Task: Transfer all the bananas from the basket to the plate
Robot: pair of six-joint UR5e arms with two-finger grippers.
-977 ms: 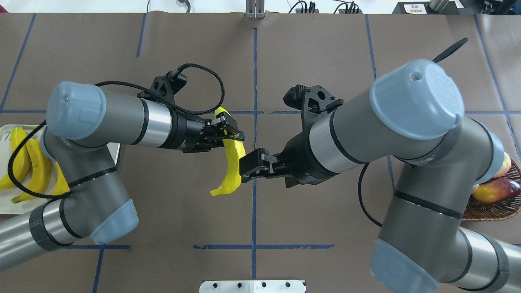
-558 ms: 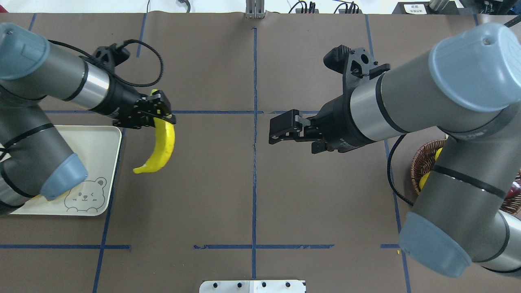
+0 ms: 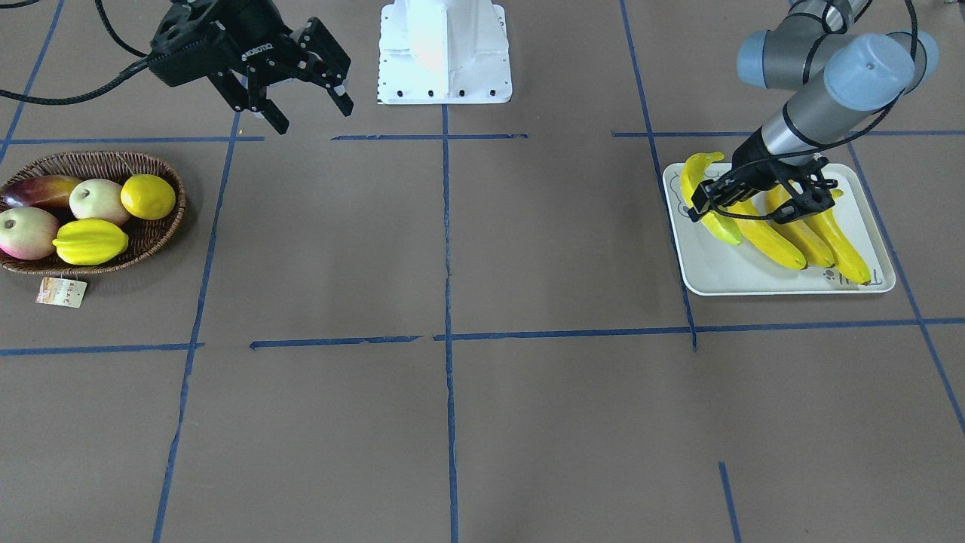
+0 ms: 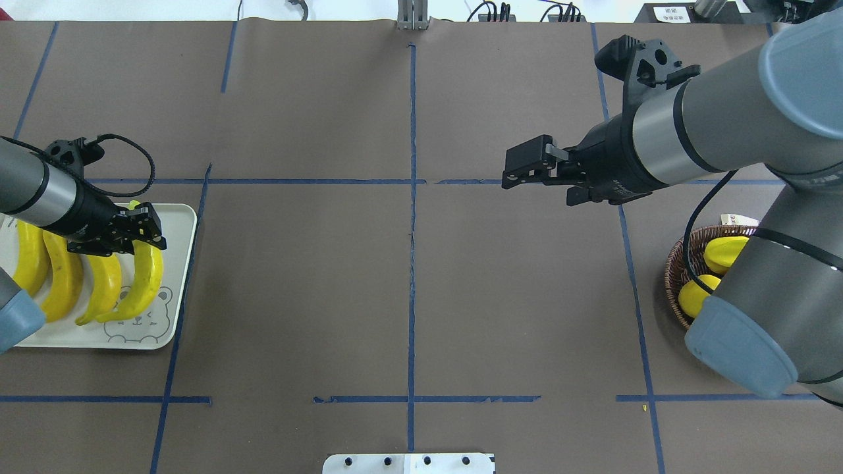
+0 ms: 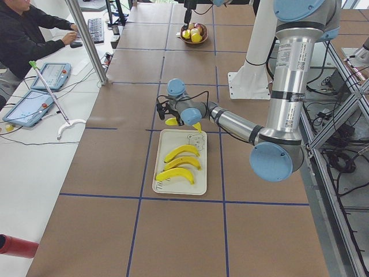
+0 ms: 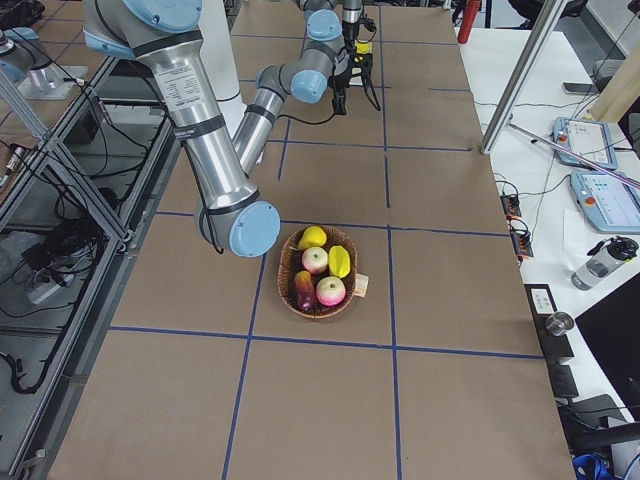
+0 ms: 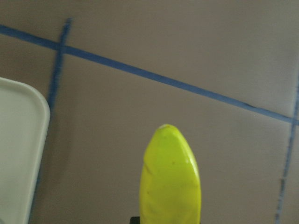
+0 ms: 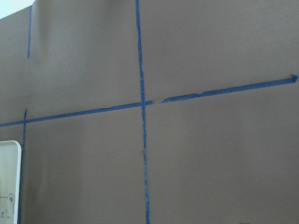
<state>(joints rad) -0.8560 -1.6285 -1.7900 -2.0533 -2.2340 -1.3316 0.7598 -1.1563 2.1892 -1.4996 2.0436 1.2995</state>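
My left gripper (image 4: 140,228) is shut on a banana (image 4: 147,278) and holds it low over the inner edge of the plate (image 4: 179,220), beside the printed bear. Its rounded end shows at the bottom middle of the left wrist view, banana (image 7: 170,177). Three more bananas (image 4: 62,276) lie side by side on the plate (image 3: 754,283). In the front-facing view the left gripper (image 3: 742,197) grips the held banana (image 3: 697,177) around its middle. My right gripper (image 4: 520,168) hangs open and empty in mid-air on the right half; right gripper (image 3: 310,113). The basket (image 3: 162,234) holds no banana.
The basket (image 4: 672,276) sits at the far right under my right arm, with a lemon (image 3: 148,196), a starfruit (image 3: 90,241), apples and a mango in it, and a paper tag (image 3: 62,292) beside it. The robot base (image 3: 445,53) stands at the table's edge. A person (image 5: 23,34) sits at a side desk.
My left arm carried the banana leftward from the table's middle to over the plate. My right arm drew back to the right, its gripper open and empty.
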